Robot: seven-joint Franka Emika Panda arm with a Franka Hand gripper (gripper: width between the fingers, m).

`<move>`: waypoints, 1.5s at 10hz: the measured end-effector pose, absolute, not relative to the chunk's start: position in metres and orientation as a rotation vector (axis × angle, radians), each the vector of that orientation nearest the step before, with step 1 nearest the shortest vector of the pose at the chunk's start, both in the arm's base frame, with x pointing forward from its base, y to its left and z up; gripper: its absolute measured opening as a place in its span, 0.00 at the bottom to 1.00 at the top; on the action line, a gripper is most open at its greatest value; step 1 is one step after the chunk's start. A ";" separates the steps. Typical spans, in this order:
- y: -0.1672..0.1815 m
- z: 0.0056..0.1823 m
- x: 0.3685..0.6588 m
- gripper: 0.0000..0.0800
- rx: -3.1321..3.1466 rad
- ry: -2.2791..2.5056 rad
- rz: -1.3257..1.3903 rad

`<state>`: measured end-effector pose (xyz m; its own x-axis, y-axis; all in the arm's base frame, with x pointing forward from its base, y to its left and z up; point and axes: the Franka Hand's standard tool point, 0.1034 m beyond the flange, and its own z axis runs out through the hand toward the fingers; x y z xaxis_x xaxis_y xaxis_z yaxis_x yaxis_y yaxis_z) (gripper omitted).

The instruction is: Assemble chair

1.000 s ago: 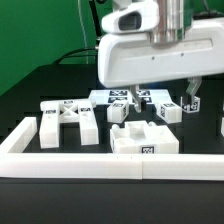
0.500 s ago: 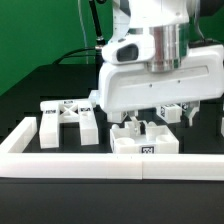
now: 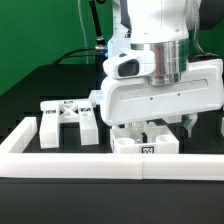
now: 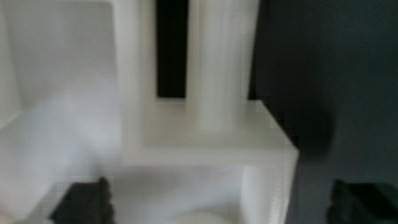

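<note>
A white blocky chair part (image 3: 146, 145) with a tag on its front face stands just behind the white border wall. My gripper (image 3: 156, 129) hangs low over it, open, one finger on either side of the block's right wall. In the wrist view the same part (image 4: 205, 140) fills the picture, blurred, between the dark fingertips (image 4: 79, 200); my gripper (image 4: 222, 202) straddles its right wall and a dark gap shows beside one finger. A cross-braced frame (image 3: 68, 120) lies at the exterior view's left. The gripper body hides the other tagged chair parts behind it.
The long white border wall (image 3: 70, 164) runs along the front of the black table and turns back at the exterior view's left. Another small tagged part (image 3: 94, 101) peeks out beside the gripper housing. A green backdrop stands behind.
The gripper has come almost straight down to sit low over the front block. Its fingers now flank that block's right wall.
</note>
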<state>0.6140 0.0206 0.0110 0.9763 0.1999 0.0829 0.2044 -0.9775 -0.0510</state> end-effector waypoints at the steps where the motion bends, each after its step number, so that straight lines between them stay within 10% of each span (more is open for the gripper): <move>1: 0.021 0.011 0.614 0.56 -3.064 -0.314 -0.119; 3: 0.021 0.011 0.614 0.15 -3.064 -0.314 -0.119; 5: 0.021 0.012 0.614 0.04 -3.064 -0.314 -0.121; 15: 0.050 0.011 0.616 0.04 -3.066 -0.208 -0.122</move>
